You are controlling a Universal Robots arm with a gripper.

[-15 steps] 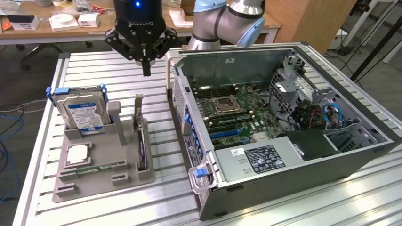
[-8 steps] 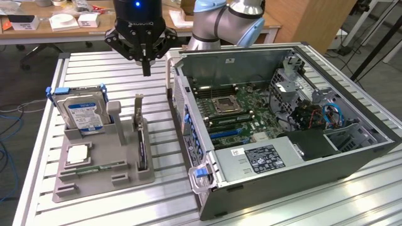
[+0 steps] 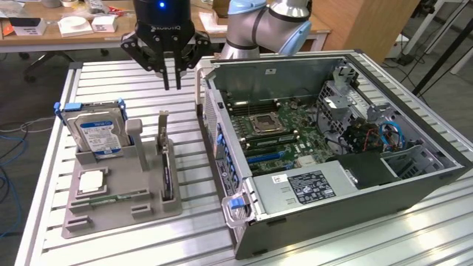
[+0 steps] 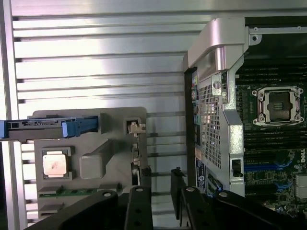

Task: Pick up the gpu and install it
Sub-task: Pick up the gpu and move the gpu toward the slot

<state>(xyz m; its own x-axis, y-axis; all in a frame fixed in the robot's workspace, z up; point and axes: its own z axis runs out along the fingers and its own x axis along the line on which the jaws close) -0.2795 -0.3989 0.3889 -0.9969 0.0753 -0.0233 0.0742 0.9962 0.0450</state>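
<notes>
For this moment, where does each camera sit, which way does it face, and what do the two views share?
Exterior view: off the arm, raised, looking down across the slatted table at the grey parts holder and computer case; the arm and gripper show.
Wrist view: on the wrist, looking down past the jaws, slightly apart, at the gpu standing in the holder.
Shared: holder, gpu, case, gripper.

bright even light, glare on metal table (image 4: 96, 52)

Gripper (image 3: 172, 86) hangs empty over slatted table (image 3: 111, 88), fingers slightly apart; gpu (image 3: 167, 174) on edge in gray tray (image 3: 111, 219), beside open case (image 3: 355, 216).
</notes>
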